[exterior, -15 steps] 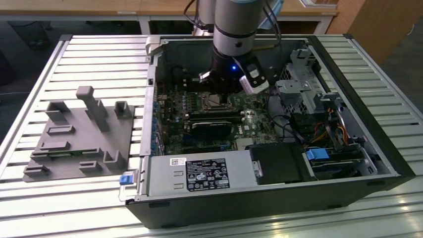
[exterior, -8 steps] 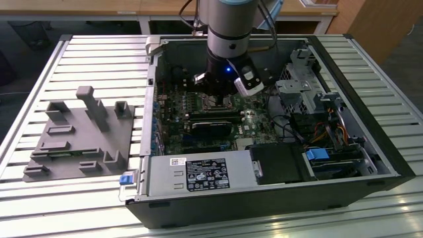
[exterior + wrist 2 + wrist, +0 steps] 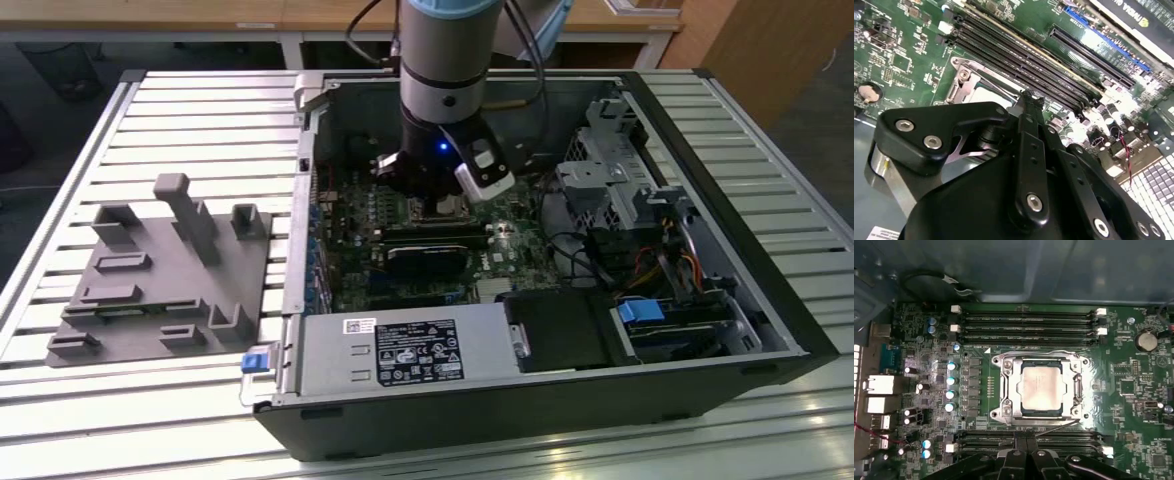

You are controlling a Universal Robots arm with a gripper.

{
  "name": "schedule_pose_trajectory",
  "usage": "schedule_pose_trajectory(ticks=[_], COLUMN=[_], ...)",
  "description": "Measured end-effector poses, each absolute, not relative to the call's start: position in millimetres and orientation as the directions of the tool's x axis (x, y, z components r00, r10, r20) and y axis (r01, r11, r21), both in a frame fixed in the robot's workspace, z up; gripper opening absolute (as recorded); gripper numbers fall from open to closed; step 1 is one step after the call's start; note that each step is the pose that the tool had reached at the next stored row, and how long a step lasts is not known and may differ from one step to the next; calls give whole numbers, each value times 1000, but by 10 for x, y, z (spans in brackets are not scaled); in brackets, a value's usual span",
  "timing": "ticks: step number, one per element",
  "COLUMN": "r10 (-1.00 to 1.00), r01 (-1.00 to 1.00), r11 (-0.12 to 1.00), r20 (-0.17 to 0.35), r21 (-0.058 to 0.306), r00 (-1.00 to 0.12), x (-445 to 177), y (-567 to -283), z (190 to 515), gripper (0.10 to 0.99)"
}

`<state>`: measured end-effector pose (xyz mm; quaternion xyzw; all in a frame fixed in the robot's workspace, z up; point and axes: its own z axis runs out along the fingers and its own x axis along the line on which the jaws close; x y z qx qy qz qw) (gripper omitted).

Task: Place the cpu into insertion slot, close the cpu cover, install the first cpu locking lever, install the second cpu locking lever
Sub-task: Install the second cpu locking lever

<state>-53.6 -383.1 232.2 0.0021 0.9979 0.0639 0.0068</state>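
Over the insertion slot (image 3: 1040, 389), mid-frame in the first wrist view, the way down lies open, though black memory slots (image 3: 1029, 322) fence it above and below, capacitors (image 3: 951, 387) crowd its left, and the gripper (image 3: 1026, 452) sits at the bottom edge.

Silver-grey arm with pale blue joint cap, black gripper.
Arm (image 3: 447, 60) is a fat silver cylinder with a pale blue cap at the top and a dark seam ring; black cables loop off its far side. Wrist section below is black with a small blue light (lit) and a white-and-black box on the exterior view's right. Gripper (image 3: 1026, 102) has matte black linkage plates, silver hex screws and a bare metal collar.
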Motion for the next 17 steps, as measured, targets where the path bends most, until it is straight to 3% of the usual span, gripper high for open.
schedule_pose_trajectory(ticks=[10,17], r10=[5,6], r01=[3,3], r11=[989,979], r20=[-13,-13], r21=[145,202], r00=[-1000,-1000], x=[-553,-641], y=[-3849,-3922], z=[2182,2160], gripper=[110,110])
